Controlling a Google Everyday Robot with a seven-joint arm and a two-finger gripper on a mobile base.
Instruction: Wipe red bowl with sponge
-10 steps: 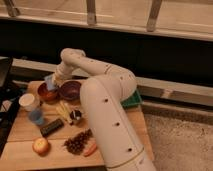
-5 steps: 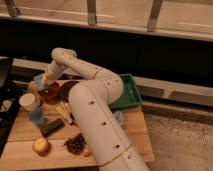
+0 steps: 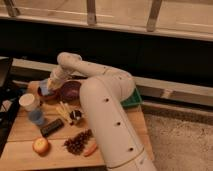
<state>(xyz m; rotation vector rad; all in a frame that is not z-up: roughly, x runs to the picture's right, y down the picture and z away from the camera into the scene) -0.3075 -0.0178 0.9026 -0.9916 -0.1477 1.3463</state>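
The red bowl sits at the back left of the wooden table, mostly covered by my gripper. My gripper reaches down from the white arm and sits right over the bowl. It is shut on the light-blue sponge, which is pressed at the bowl's left rim. The darker maroon bowl stands just to the right of it.
A white cup and a blue translucent cup stand in front of the red bowl. Yellow sticks, a dark bar, a round fruit and a brown cluster lie nearer. A green tray is at the right.
The gripper with the sponge has moved only slightly and is still over the red bowl. The arm's big link has swung slightly back to the right.
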